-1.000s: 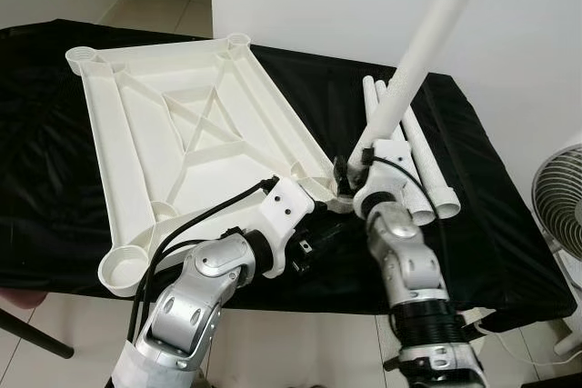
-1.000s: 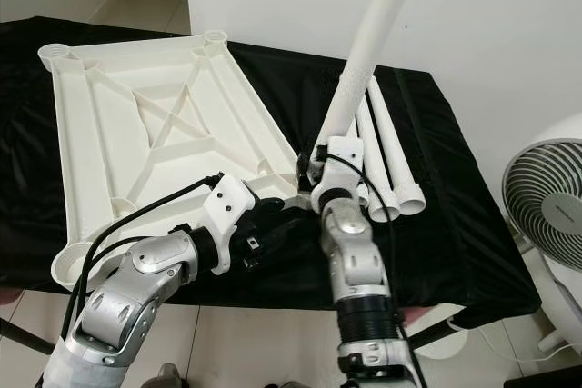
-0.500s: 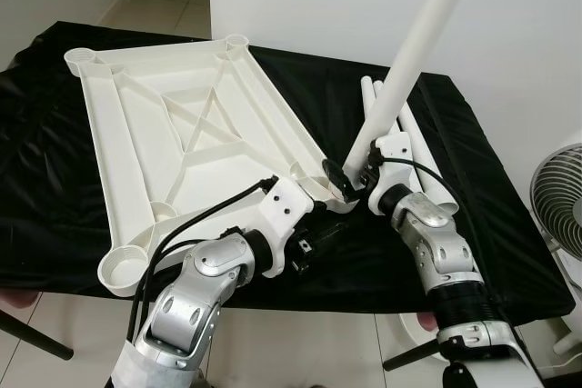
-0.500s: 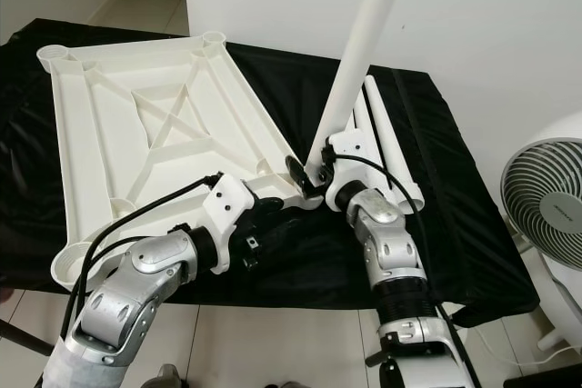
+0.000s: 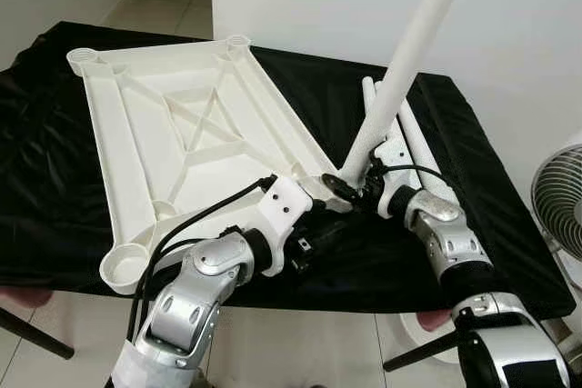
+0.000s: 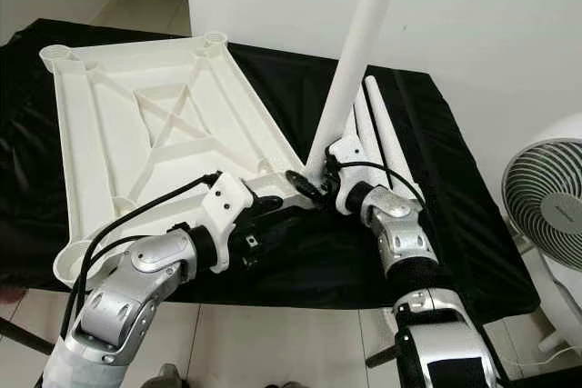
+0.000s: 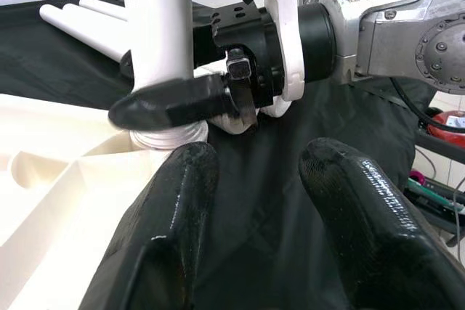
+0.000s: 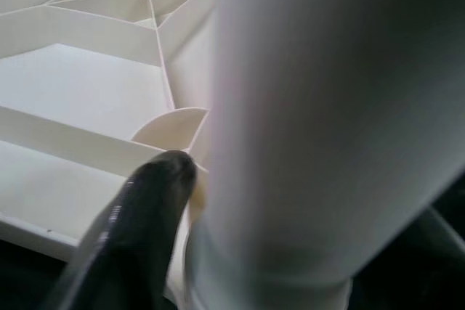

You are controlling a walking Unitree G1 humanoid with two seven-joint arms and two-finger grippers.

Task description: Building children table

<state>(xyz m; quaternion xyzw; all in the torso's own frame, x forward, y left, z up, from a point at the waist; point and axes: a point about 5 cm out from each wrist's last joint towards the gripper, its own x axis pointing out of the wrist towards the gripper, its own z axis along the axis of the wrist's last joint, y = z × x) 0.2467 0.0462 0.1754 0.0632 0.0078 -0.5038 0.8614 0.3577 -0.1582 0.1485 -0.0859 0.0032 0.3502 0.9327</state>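
Note:
The white tabletop (image 5: 136,147) lies underside up on the black-covered table. A white table leg (image 5: 409,52) stands tilted with its ribbed foot at the tabletop's near right corner socket (image 7: 171,136). My right gripper (image 5: 350,184) is shut on the leg just above that socket; one black finger (image 8: 138,215) presses the leg (image 8: 312,107). My left gripper (image 7: 254,179) hovers open over the black cloth just in front of that corner, nothing between its fingers (image 7: 167,230).
Three spare white legs (image 5: 423,147) lie side by side on the cloth to the right of the tabletop. A white fan (image 5: 559,197) stands on the floor at the far right. The wall rises behind the table.
My right arm has swung its elbow out to the right and lower, turning the wrist around the leg. The leg stays at the corner socket. The left arm has not moved.

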